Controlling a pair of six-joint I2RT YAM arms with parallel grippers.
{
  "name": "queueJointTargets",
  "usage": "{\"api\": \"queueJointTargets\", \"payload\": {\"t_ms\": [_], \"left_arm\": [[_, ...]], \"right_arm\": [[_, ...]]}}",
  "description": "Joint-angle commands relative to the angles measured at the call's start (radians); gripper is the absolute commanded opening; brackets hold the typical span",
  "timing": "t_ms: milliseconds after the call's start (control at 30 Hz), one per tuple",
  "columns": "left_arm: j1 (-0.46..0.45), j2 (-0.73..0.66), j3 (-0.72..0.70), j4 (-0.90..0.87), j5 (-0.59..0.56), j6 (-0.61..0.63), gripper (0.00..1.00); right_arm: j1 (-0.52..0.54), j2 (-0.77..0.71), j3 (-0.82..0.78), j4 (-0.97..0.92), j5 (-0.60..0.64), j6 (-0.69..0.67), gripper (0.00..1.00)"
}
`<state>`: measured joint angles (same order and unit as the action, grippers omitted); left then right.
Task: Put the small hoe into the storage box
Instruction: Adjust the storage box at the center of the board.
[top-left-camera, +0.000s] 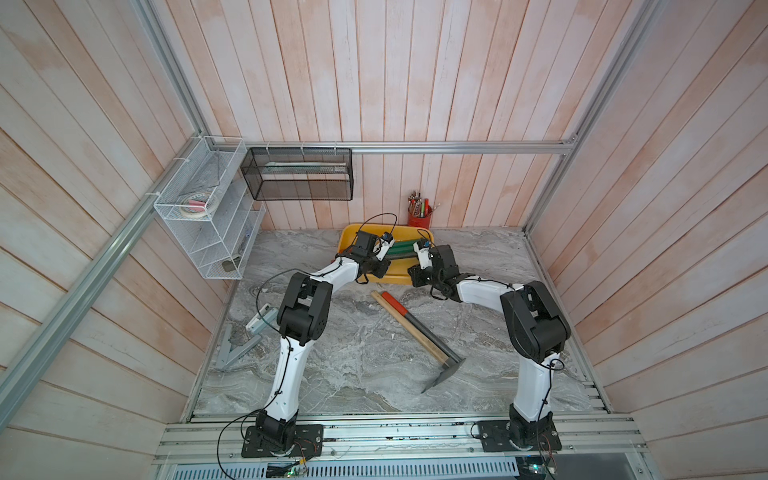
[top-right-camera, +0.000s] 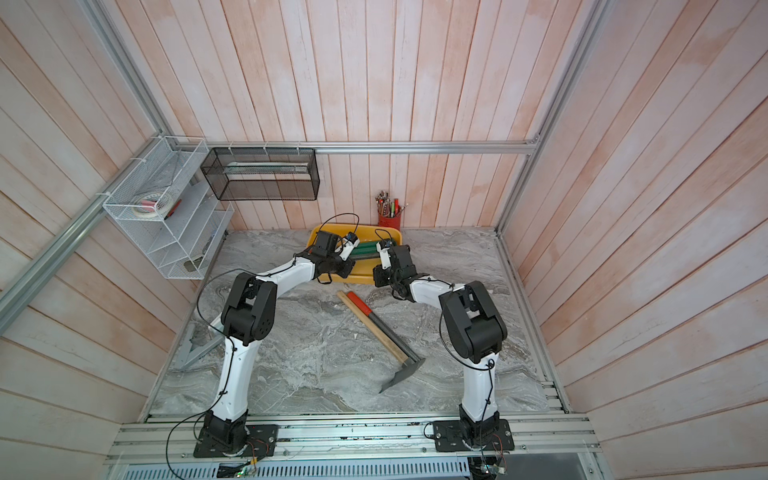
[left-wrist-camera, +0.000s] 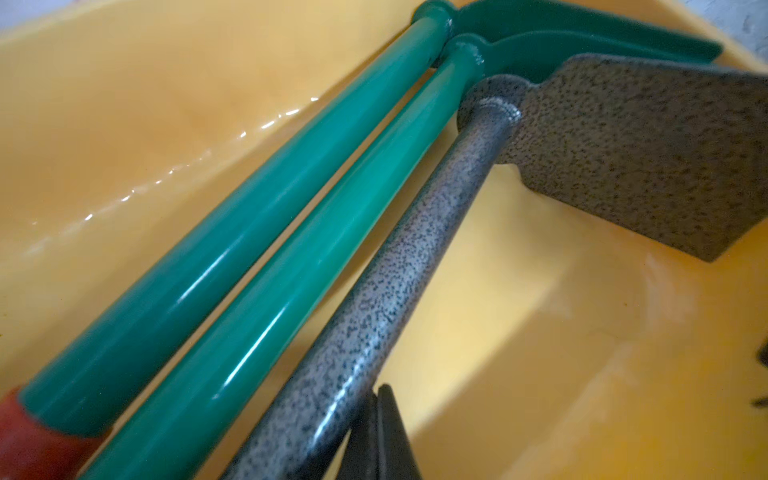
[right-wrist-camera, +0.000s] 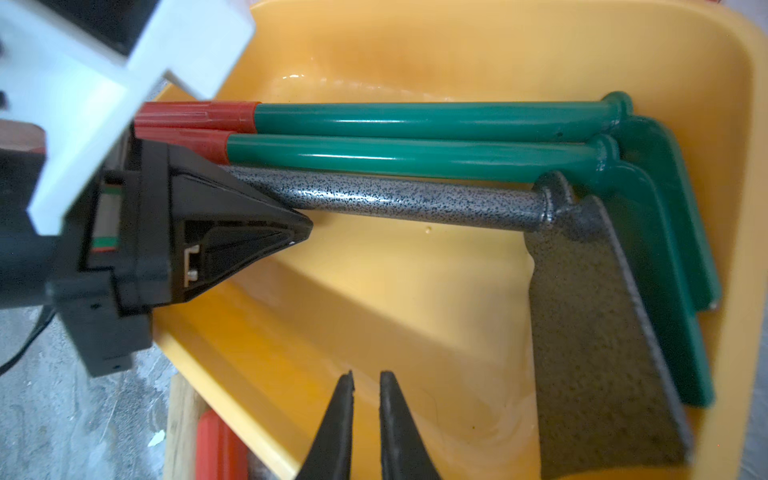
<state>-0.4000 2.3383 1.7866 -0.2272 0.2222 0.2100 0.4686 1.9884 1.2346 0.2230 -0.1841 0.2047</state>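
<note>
Right wrist view: my left gripper (right-wrist-camera: 291, 216) is shut and empty beside the grey small hoe's shaft, with the blade low inside the yellow storage box (right-wrist-camera: 727, 124) ahead of that gripper. I'd lift that gripper clear before opening it, sparing the two green hoes (right-wrist-camera: 415, 120) lying just alongside. My right gripper (right-wrist-camera: 365, 395) hovers near the blade, slightly parted and empty, and could snag it.

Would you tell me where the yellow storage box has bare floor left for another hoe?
Widest bare floor: between the grey hoe, its blade and the storage box wall nearest the robot, under the right gripper. A narrower strip lies behind the green hoes. Crowded: the three hoes side by side, left gripper at their handles.
</note>
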Motion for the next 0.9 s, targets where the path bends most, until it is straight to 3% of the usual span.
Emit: {"api": "queueJointTargets", "payload": {"t_ms": [0,367,533,867], "left_arm": [[0.027,0.052,0.024,-0.01,-0.069,0.013,0.0],[0.053,0.068,0.082,-0.005,-0.085,-0.005,0.0],[0.093,0.097,0.142,-0.059,0.002,-0.075,0.0],[0.068,-0.174,-0.124,0.108,0.086,-0.148,0.0]], "right_arm": [[0.002,0.033,-0.026,-0.053,0.002,-0.017,0.15],[0.005,0.015,-0.092,-0.051,-0.011,-0.025,0.15],[0.007,-0.002,-0.129,-0.053,-0.012,-0.033,0.14],[-0.032,-0.076,-0.089,-0.013,-0.034,-0.04,0.16]]}}
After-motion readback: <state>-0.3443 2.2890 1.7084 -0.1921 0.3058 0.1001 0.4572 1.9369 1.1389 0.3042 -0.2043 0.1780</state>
